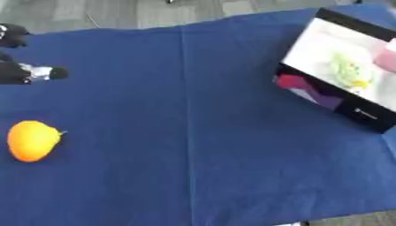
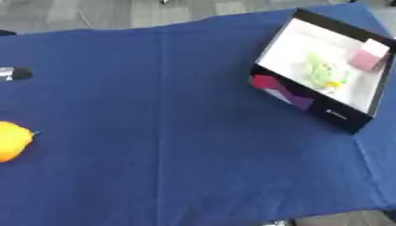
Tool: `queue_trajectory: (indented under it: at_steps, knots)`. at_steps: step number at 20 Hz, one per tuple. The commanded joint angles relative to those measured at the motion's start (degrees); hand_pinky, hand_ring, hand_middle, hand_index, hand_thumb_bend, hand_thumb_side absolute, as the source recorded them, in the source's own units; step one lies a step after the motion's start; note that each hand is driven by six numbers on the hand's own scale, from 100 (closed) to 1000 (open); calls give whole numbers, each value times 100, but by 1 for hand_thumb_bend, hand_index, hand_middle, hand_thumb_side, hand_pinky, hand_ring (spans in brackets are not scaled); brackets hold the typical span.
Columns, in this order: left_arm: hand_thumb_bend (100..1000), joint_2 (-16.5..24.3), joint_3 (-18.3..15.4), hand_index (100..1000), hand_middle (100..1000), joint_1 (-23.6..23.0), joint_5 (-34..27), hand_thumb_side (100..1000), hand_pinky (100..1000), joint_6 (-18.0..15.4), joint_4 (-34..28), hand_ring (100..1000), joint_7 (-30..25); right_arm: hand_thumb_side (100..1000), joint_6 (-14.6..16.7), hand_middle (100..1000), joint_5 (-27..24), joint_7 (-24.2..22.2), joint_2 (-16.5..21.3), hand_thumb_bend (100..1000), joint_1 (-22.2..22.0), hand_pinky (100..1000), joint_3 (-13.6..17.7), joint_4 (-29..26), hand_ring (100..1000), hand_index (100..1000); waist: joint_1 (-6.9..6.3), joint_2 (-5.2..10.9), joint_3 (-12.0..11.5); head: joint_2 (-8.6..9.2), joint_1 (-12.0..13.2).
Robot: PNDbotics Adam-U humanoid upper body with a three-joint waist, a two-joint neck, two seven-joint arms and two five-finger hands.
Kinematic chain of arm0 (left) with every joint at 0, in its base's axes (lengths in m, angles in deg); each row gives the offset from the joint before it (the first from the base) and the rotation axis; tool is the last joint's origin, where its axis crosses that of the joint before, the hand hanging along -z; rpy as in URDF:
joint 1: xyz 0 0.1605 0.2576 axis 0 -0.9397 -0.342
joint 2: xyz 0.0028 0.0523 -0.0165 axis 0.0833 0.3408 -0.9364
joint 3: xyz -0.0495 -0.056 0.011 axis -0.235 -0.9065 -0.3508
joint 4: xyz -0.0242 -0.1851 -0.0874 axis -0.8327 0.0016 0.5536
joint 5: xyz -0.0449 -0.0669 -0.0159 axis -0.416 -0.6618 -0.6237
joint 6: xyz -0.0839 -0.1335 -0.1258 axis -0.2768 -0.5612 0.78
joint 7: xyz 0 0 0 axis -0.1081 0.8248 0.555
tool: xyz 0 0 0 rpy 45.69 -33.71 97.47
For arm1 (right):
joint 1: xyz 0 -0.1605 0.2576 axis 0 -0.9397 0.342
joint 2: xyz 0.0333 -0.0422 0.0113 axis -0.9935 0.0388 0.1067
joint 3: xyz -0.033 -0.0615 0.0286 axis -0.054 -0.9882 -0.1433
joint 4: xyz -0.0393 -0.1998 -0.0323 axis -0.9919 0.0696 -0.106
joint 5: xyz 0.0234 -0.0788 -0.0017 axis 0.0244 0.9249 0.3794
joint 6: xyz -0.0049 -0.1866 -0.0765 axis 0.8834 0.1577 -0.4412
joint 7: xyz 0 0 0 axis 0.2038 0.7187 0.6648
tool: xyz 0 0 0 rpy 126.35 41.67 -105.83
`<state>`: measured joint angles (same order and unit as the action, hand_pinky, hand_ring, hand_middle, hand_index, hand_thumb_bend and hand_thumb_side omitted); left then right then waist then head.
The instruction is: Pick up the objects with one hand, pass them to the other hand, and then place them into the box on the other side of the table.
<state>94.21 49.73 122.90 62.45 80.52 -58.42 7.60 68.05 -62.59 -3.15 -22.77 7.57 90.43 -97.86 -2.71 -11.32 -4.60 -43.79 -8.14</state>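
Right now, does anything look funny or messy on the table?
Nothing is spilled or broken. The box sits crooked at the right edge with two things already inside, and the orange fruit lies alone on the blue cloth at the left.

Blue cloth [image 1: 193,132] covers the table; grey, perhaps wooden floor [image 1: 131,13] beyond.

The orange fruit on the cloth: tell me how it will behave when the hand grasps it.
The orange fruit looks rounded and smooth, so it may roll or slip if nudged. It tapers to a small stem, which probably makes any roll curve. It lies alone on the blue cloth, which may damp sliding.
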Motion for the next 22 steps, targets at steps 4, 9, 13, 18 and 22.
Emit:
queue_trajectory:
  at_steps: [4,9,13,18,22]
  knots:
    - [905,714,138,886,766,-13,-45,281,861,-314,110,900,-607,486,-29,1000,82,49,156,100,-4,1000,91,-99,1000,1000,-59,161,32,-33,118]
    - [946,1028,85,876,777,-74,59,329,867,-524,343,901,-1109,511,-51,1000,117,62,131,100,-15,1000,78,-107,1000,1000,-68,140,44,-33,206]
    - [941,1112,38,869,781,-117,214,311,870,-634,520,890,-1521,510,-61,1000,137,76,113,100,-30,1000,74,-121,1000,1000,-66,121,47,-33,255]
    - [922,1105,-190,861,783,-55,605,295,872,-698,600,890,-2569,509,-79,1000,167,82,63,100,-68,1000,70,-122,1000,1000,-49,107,32,-33,262]
    - [912,1032,-193,858,782,-33,762,291,873,-730,688,890,-2798,508,-93,1000,210,93,20,100,-99,1000,70,-129,1000,1000,-38,88,37,-33,284]
